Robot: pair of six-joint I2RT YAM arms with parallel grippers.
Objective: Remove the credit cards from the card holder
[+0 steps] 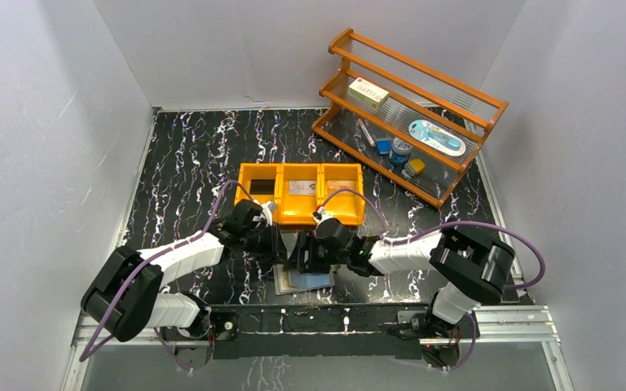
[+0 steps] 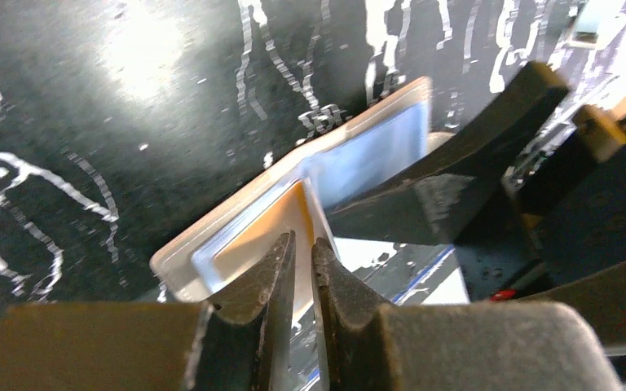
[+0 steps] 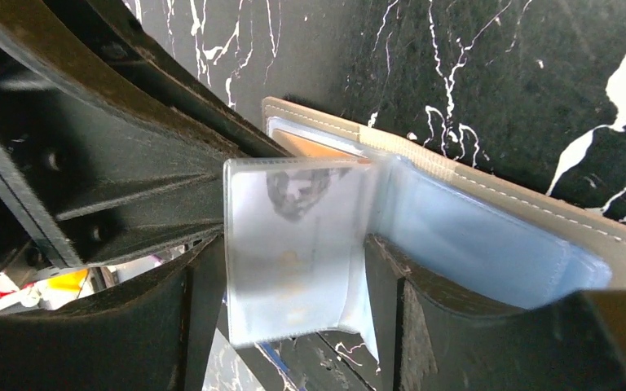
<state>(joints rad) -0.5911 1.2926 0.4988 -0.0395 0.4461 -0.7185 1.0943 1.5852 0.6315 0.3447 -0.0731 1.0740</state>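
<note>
The card holder (image 1: 306,281) lies open on the black marbled table just in front of the arm bases, with its grey cover (image 2: 179,257) down and its pale blue lining (image 3: 473,244) up. A tan-orange credit card (image 2: 261,228) lies flat in its left leaf. My left gripper (image 2: 301,240) is just opening at the upright clear leaf's thin edge. A clear sleeve leaf (image 3: 293,212) stands upright between the fingers of my right gripper (image 3: 293,244), which is open, with one finger (image 2: 432,195) resting on the lining. The two grippers (image 1: 281,244) (image 1: 316,252) meet tip to tip over the holder. Other cards are hidden.
An orange three-compartment bin (image 1: 301,191) stands right behind the grippers. A wooden rack (image 1: 412,110) with a cream box and small items is at the back right.
</note>
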